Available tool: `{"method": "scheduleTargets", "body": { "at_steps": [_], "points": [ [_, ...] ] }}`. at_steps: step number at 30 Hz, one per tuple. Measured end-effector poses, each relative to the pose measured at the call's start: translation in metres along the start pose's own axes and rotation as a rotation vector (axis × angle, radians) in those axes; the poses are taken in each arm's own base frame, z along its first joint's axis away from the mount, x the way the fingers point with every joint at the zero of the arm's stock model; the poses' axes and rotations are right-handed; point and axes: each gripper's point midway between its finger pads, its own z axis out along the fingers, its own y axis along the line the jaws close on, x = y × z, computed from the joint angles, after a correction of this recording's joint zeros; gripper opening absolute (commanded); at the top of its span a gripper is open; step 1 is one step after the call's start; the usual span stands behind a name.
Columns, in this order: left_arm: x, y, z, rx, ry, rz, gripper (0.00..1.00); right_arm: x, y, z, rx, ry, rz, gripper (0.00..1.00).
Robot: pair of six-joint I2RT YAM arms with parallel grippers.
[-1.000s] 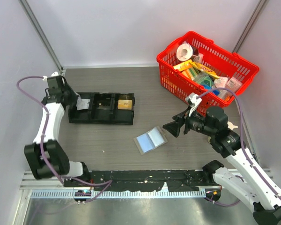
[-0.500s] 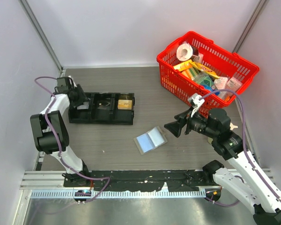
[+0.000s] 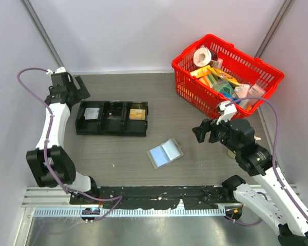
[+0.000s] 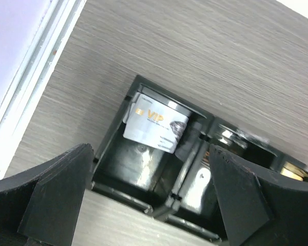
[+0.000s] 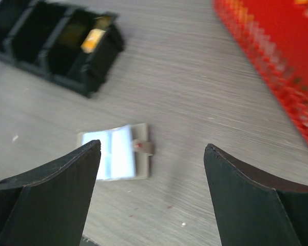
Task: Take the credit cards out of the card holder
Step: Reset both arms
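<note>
So the card holder [image 3: 165,152] is lying flat and unfolded on the grey wood-grain desk [image 3: 159,97], pretty much in the middle, between the black three-compartment tray [image 3: 110,132] and the right arm. From the top you can see two panels side by side, one pale blue and the other whitish and kinda glossy, with grey edging round them. The right wrist view shows it [image 5: 113,156] a bit blurry, with a small grey tab sticking off one side and what looks like a reddish snap dot on it. One of the credit cards [image 3: 92,112] is sitting in the leftmost compartment of the tray. In the left wrist view that card [image 4: 153,123] is whitish-grey with gold "VIP" lettering, and it leans tilted against the compartment's far wall. The left tool [image 3: 78,88] hangs by the tray's far-left corner with its fingers spread wide and nothing between them. The right tool [image 3: 201,131] is also spread wide and empty, off to the right of the card holder and not touching it. There's a red basket [image 3: 192,91] full of stuff in the far right corner.
</note>
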Motion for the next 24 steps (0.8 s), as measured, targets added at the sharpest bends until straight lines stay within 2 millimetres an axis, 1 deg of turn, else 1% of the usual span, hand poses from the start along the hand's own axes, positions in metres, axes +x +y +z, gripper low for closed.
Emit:
{"method": "scheduleTargets", "body": {
  "at_steps": [2, 4, 5, 6, 7, 8, 10, 12, 13, 14, 17, 18, 20, 22, 24],
  "points": [
    [-0.01, -0.009, -0.024, 0.005, -0.052, 0.02, 1.0, -0.004, -0.02, -0.005, 0.118, -0.016, 0.006, 0.89],
    [-0.014, -0.023, -0.052, 0.038, -0.098, 0.048, 1.0, -0.007, -0.042, -0.014, 0.25, -0.033, 0.016, 0.91],
    [-0.016, -0.029, -0.067, 0.059, -0.125, 0.057, 1.0, -0.007, -0.049, -0.017, 0.293, -0.041, 0.019, 0.93],
    [-0.014, -0.035, -0.083, 0.084, -0.15, 0.066, 1.0, -0.007, -0.058, -0.022, 0.346, -0.051, 0.022, 0.93],
    [-0.012, -0.038, -0.096, 0.106, -0.172, 0.07, 1.0, -0.007, -0.066, -0.026, 0.391, -0.057, 0.024, 0.93],
    [-0.009, -0.04, -0.113, 0.131, -0.204, 0.071, 1.0, -0.008, -0.073, -0.032, 0.437, -0.069, 0.025, 0.94],
    [0.0, -0.038, -0.147, 0.174, -0.272, 0.067, 1.0, -0.011, -0.084, -0.042, 0.509, -0.1, 0.033, 0.94],
    [0.011, -0.032, -0.178, 0.215, -0.343, 0.05, 1.0, -0.017, -0.092, -0.053, 0.559, -0.142, 0.046, 0.94],
    [0.018, -0.028, -0.196, 0.245, -0.398, 0.039, 1.0, -0.02, -0.095, -0.059, 0.581, -0.166, 0.053, 0.94],
    [0.025, -0.024, -0.205, 0.259, -0.421, 0.034, 1.0, -0.023, -0.097, -0.064, 0.597, -0.188, 0.06, 0.94],
    [0.04, -0.005, -0.243, 0.301, -0.552, -0.005, 1.0, -0.031, -0.103, -0.081, 0.636, -0.262, 0.08, 0.94],
    [0.043, 0.0, -0.252, 0.311, -0.587, -0.018, 1.0, -0.034, -0.104, -0.087, 0.647, -0.285, 0.086, 0.94],
    [0.049, 0.005, -0.262, 0.325, -0.626, -0.043, 1.0, -0.037, -0.106, -0.095, 0.657, -0.32, 0.095, 0.94],
    [0.058, 0.011, -0.264, 0.327, -0.638, -0.055, 1.0, -0.037, -0.108, -0.101, 0.665, -0.356, 0.106, 0.94],
    [0.069, 0.015, -0.26, 0.324, -0.636, -0.059, 1.0, -0.035, -0.109, -0.107, 0.664, -0.392, 0.116, 0.94]
  ]
}}
